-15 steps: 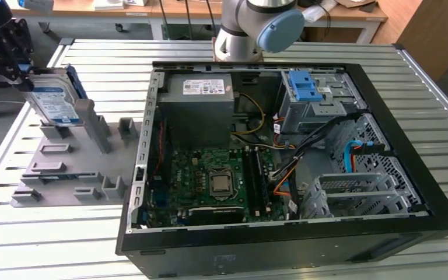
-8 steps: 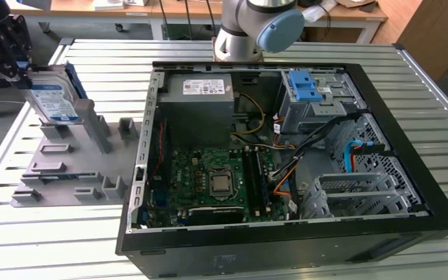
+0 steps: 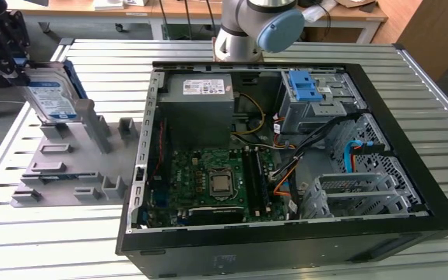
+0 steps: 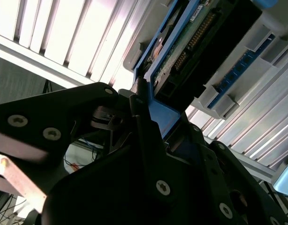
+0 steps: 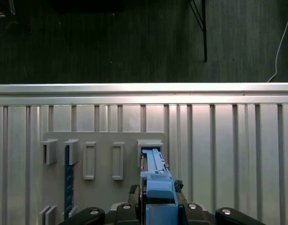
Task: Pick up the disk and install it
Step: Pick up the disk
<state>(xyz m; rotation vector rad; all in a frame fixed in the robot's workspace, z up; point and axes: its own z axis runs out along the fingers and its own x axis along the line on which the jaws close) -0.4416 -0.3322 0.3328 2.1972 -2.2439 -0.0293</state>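
Clamped on the blue carrier frame of the disk [image 3: 53, 98], the end effector [image 3: 20, 63] grips it by its upper short end, so the whole drive hangs directly below the fingers; in the second wrist view the dark fingers [image 4: 145, 123] pinch the blue frame from both sides, with the disk [image 4: 200, 42] running away from them. Taking it by the frame's end seems sensible: the labelled face and the green circuit-board side stay free of the fingers, and the far end is left clear to lead into a bay. Beneath the end effector sits the grey fixture plate [image 3: 68, 169] on the slatted metal worktop [image 3: 410, 76], and in the first wrist view the disk's [image 5: 155, 176] far end lines up with one holder slot [image 5: 150, 144] of that plate; whether it is out of the slot or resting in it I cannot tell. Its long axis runs close to vertical, slightly tilted, from the fingers down toward the plate, with the white-and-blue label facing the exterior camera. The open computer case, with its grey drive bay [image 3: 317, 108], lies well apart from the end effector, off toward the exterior view's right.
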